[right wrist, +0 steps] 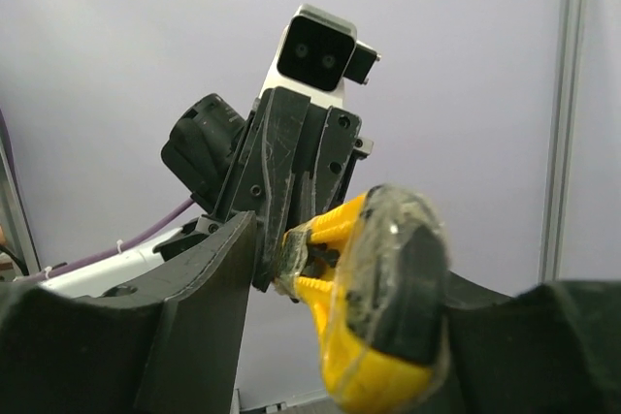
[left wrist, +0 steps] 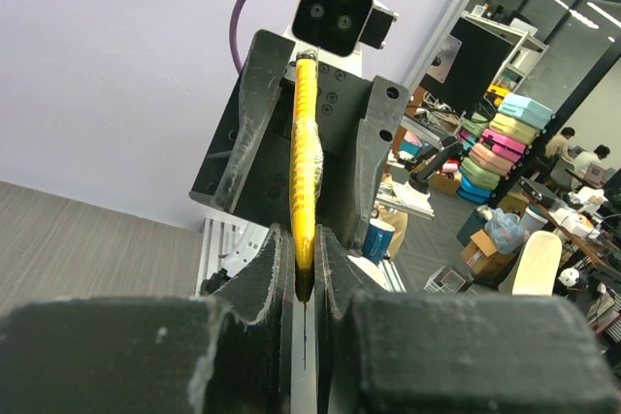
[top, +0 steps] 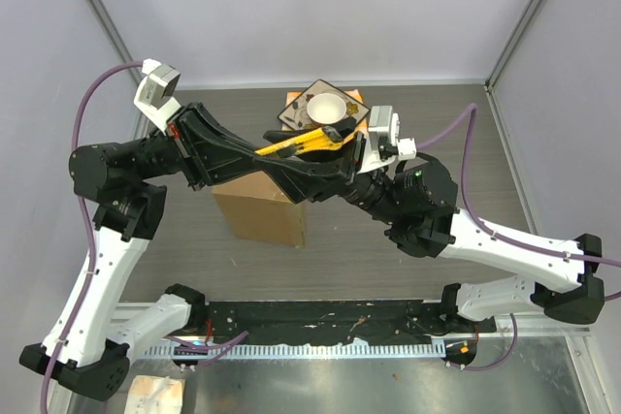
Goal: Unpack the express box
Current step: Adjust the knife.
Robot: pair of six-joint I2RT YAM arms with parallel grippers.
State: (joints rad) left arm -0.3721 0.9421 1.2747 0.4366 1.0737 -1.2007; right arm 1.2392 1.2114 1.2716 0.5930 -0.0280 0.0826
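Top external view: the left gripper (top: 254, 154) reaches in from the left of frame and is clamped on a yellow-handled tool (top: 291, 145), which slants up to the right across the centre. Left wrist view confirms it, with the fingers (left wrist: 275, 269) pressed tight on the ribbed yellow handle. The express box (top: 260, 206), plain brown cardboard, sits on the table (top: 388, 109) at centre frame, just below both grippers and partly hidden by them. A patterned plate (top: 293, 109) carrying a white bowl (top: 328, 107) lies above it in frame. The right gripper (top: 335, 143) enters from the right. Its jaws stand apart on either side of the tool's dark, film-wrapped end, and the right wrist view shows a gap beside one finger (right wrist: 194, 327).
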